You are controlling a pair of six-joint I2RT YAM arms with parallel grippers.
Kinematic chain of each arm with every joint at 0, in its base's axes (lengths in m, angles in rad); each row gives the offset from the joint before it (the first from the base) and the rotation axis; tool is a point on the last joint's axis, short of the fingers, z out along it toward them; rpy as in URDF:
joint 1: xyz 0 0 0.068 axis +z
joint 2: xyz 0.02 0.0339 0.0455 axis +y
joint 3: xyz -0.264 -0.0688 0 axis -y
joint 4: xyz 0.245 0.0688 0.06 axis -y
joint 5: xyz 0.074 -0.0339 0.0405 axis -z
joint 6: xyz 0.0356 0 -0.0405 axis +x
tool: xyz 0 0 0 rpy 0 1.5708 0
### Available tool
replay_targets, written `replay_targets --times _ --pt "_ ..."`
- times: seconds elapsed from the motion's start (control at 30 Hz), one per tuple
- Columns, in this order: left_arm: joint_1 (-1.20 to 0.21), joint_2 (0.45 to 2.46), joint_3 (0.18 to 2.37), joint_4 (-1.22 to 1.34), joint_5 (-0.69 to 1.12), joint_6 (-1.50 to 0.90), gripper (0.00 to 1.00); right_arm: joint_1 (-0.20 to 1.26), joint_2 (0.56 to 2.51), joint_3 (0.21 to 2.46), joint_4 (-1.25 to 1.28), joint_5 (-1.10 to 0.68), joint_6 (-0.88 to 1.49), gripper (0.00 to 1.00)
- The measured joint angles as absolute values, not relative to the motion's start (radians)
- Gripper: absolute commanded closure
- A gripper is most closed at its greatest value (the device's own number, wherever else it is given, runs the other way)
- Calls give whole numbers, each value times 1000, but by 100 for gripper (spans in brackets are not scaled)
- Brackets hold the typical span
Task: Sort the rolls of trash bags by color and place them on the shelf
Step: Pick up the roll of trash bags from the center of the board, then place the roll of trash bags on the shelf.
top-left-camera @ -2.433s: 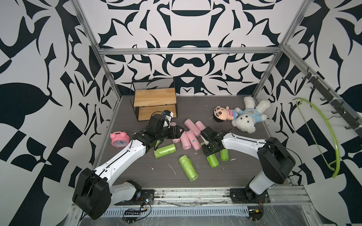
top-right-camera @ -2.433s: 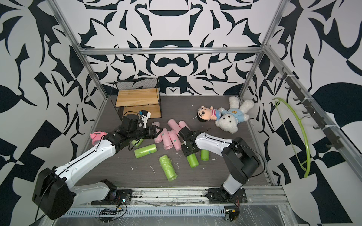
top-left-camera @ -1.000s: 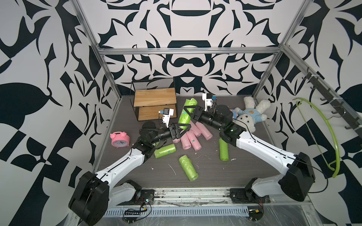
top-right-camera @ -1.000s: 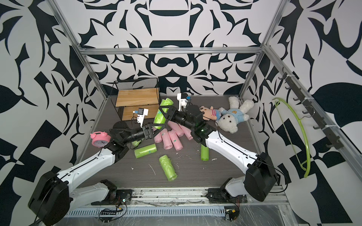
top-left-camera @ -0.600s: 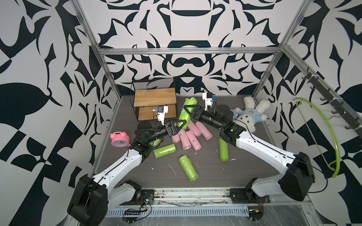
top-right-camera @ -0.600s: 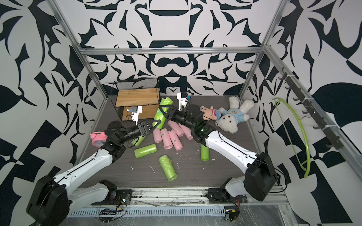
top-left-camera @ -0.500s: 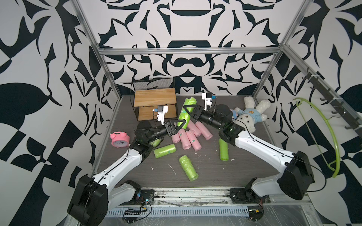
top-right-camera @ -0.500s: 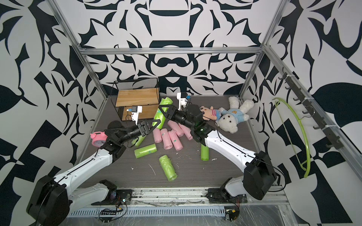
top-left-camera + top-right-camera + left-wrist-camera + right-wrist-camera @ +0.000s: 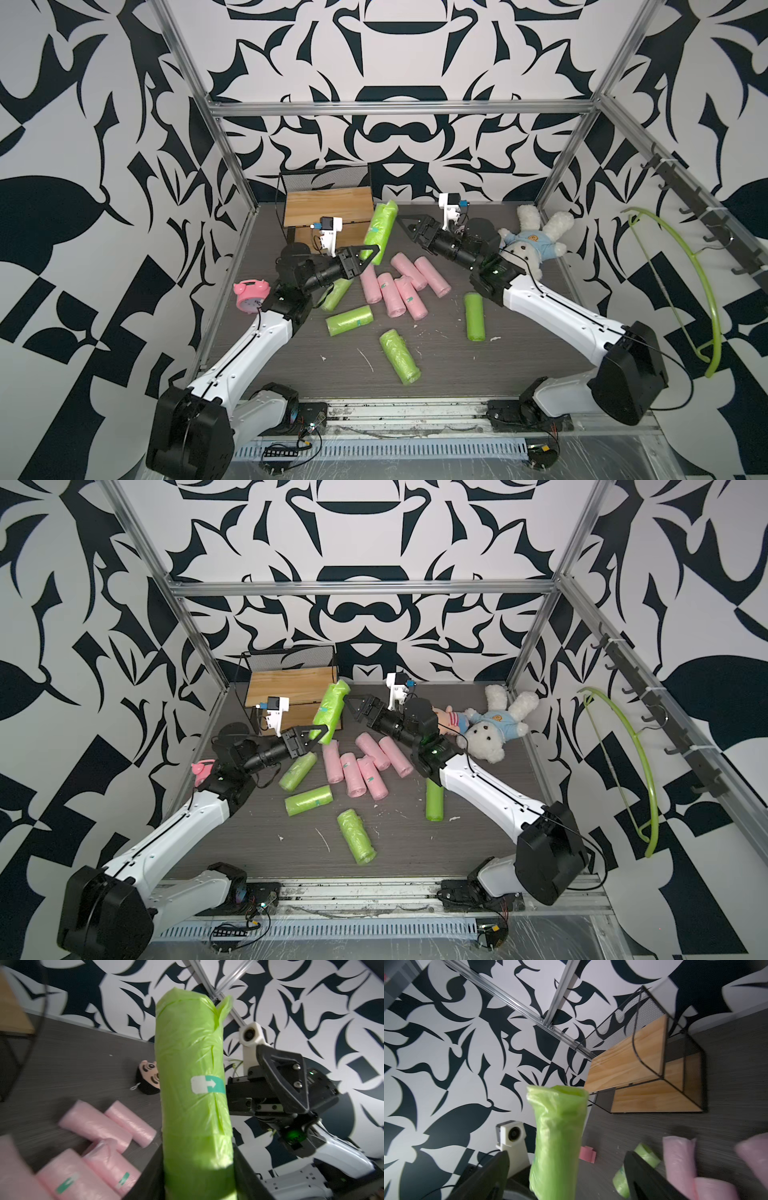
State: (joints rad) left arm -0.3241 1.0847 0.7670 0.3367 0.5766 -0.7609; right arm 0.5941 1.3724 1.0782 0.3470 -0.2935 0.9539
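Note:
A lime-green roll (image 9: pixel 379 230) (image 9: pixel 330 710) stands tilted in the air just in front of the shelf (image 9: pixel 328 205) (image 9: pixel 291 683). My left gripper (image 9: pixel 368 255) (image 9: pixel 197 1167) is shut on its lower end. My right gripper (image 9: pixel 409 226) (image 9: pixel 566 1178) is open beside the roll's upper half, and its fingers (image 9: pixel 494 1174) stand clear of the film. Several pink rolls (image 9: pixel 399 286) lie bunched mid-table. More green rolls (image 9: pixel 348 326) lie on the table around them. Both shelf boards are bare.
A pink alarm clock (image 9: pixel 250 294) stands by the left wall. A plush bear (image 9: pixel 536 241) and a doll (image 9: pixel 446 717) lie at the back right. A green hanger (image 9: pixel 681 266) hangs on the right wall. White scraps (image 9: pixel 368 359) dot the front of the table.
The left gripper has closed on the lower end of the raised green roll. The right gripper, which held that roll, has opened and let go.

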Motion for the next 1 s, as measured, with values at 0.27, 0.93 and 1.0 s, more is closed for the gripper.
replay_targets --times 0.27,0.93,1.0 --pt "-276 1106 1078 -96 142 -365 67 585 1224 1094 88 -170 673 5" --pt "-199 1721 1501 -334 -488 136 66 585 1184 1100 -147 -88 420 5" --pt "-182 1754 1528 -334 -505 159 64 585 1186 1100 -155 -87 414 5"
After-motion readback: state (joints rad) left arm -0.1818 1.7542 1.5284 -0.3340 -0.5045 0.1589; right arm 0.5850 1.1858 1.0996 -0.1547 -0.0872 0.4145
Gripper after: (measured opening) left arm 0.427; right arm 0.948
